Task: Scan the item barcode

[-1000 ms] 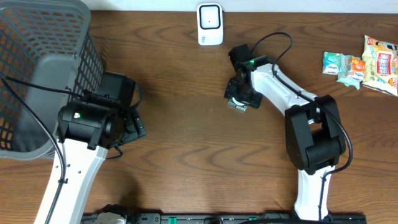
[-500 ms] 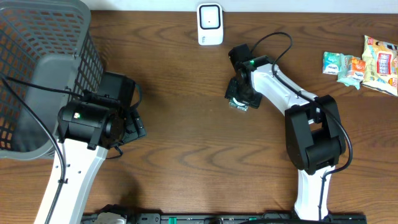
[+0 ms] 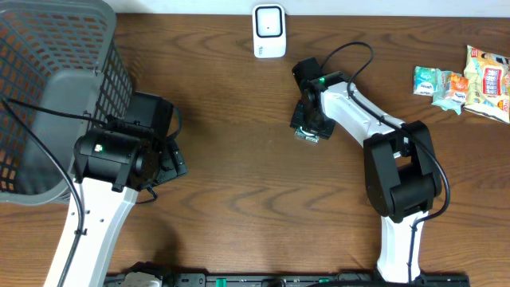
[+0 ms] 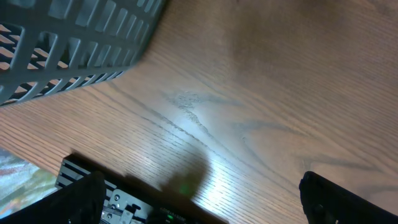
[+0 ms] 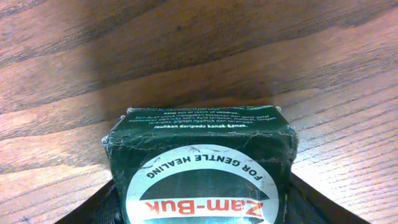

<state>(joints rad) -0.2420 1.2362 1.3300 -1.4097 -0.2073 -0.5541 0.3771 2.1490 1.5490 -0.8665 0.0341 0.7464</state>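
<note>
The item is a small dark green box (image 5: pixel 199 162) with a white oval "Zam-Buk" label, lying on the wooden table (image 3: pixel 231 135) in front of the white barcode scanner (image 3: pixel 269 30). My right gripper (image 5: pixel 199 202) stands over it, one dark finger (image 5: pixel 93 208) pressed against each side of the box. From overhead only the box's front edge (image 3: pixel 306 135) shows under the right gripper (image 3: pixel 309 119). No barcode shows on the faces I can see. My left gripper (image 4: pixel 211 208) hangs wide open over bare table beside the basket, holding nothing.
A large grey mesh basket (image 3: pixel 48 88) fills the far left; its wall (image 4: pixel 68 43) is close to the left gripper. Several snack packets (image 3: pixel 462 80) lie at the far right. The left arm (image 3: pixel 119 155) rests beside the basket.
The right jaws have narrowed onto the green box, and the box has turned slightly to line up under the gripper. The left arm has not moved.
</note>
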